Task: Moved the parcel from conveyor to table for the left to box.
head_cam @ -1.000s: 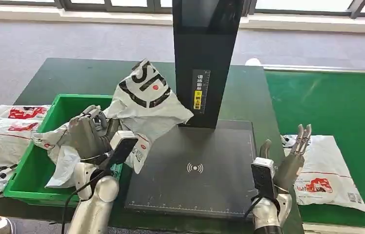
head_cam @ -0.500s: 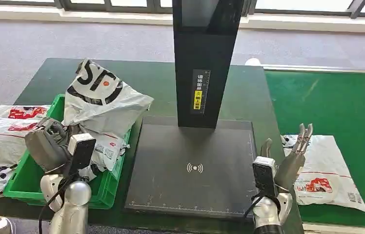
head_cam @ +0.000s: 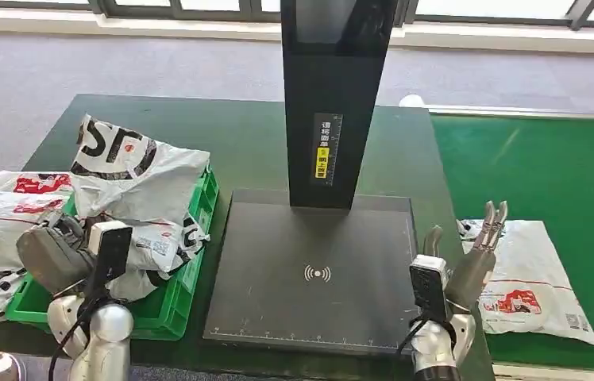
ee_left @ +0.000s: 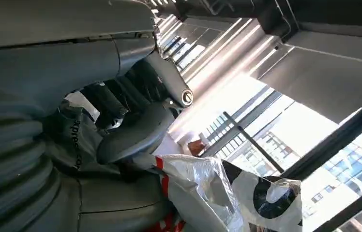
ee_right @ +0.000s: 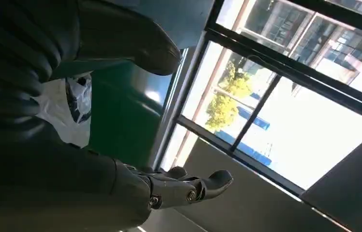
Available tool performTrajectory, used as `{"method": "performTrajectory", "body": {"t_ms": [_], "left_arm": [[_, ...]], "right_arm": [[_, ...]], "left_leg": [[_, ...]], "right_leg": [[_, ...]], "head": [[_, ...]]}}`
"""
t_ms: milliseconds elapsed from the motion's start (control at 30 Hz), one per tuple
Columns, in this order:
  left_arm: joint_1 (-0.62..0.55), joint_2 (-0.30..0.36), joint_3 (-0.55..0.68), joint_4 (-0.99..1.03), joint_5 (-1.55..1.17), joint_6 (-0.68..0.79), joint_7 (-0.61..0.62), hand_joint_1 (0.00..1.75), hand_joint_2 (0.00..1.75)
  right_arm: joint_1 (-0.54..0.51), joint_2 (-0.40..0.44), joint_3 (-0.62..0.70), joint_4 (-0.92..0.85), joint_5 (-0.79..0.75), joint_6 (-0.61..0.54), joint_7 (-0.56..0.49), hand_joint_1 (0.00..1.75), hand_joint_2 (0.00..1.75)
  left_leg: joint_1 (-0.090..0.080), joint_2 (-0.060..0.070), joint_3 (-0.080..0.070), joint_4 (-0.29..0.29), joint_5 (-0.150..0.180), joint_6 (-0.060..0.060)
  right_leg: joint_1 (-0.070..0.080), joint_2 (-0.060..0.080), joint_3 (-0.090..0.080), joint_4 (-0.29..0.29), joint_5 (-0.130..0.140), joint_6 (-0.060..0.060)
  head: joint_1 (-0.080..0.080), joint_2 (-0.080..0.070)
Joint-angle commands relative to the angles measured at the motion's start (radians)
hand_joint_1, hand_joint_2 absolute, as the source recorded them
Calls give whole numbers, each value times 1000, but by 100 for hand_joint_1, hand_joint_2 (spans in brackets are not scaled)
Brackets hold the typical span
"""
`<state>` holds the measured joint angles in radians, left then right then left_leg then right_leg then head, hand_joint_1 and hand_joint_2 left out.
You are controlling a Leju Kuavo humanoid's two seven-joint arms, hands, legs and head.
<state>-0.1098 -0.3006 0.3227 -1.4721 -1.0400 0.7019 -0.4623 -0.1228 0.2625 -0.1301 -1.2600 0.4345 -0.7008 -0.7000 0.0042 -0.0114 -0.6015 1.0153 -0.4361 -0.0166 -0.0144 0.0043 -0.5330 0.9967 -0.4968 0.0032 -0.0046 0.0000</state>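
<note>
Big black letters "SF" sit on the white parcel point(head_cam: 131, 171) over the green bin point(head_cam: 168, 305) at the left, with a red dot just beside them. In the left wrist view, the same bag's grey fold carries black print that looks like "xpress", though it is partly creased away. On the black column point(head_cam: 330, 95), a vertical strip of pale Chinese characters and a yellow tag below it are too small to read. The dark scanner plate point(head_cam: 318, 274) bears a white contactless wave sign. Red logos on the far-left bags point(head_cam: 0, 218) and the conveyor parcel point(head_cam: 524, 274) stay unreadable.
</note>
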Motion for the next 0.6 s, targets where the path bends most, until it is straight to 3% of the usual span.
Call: {"method": "performTrajectory", "body": {"t_ms": [33,67,600], "left_arm": [[-24,-48,43,119,-84,-4,100,0,175],[-25,-48,41,121,-94,-4,112,0,0],[-35,-48,48,126,-105,-4,149,0,0]], "right_arm": [[-28,4,-38,57,6,3,2,0,175],[-27,3,-37,56,5,3,2,0,175],[-29,-7,-19,77,-36,3,2,0,175]], "left_leg": [[-1,1,3,-3,0,0],[-1,1,4,-3,0,0],[0,1,2,-2,0,0]], "right_leg": [[-1,-1,3,-3,0,0],[-1,-1,4,-3,0,0],[0,-1,3,-3,0,0]], "head": [[0,0],[0,0],[0,0]]}}
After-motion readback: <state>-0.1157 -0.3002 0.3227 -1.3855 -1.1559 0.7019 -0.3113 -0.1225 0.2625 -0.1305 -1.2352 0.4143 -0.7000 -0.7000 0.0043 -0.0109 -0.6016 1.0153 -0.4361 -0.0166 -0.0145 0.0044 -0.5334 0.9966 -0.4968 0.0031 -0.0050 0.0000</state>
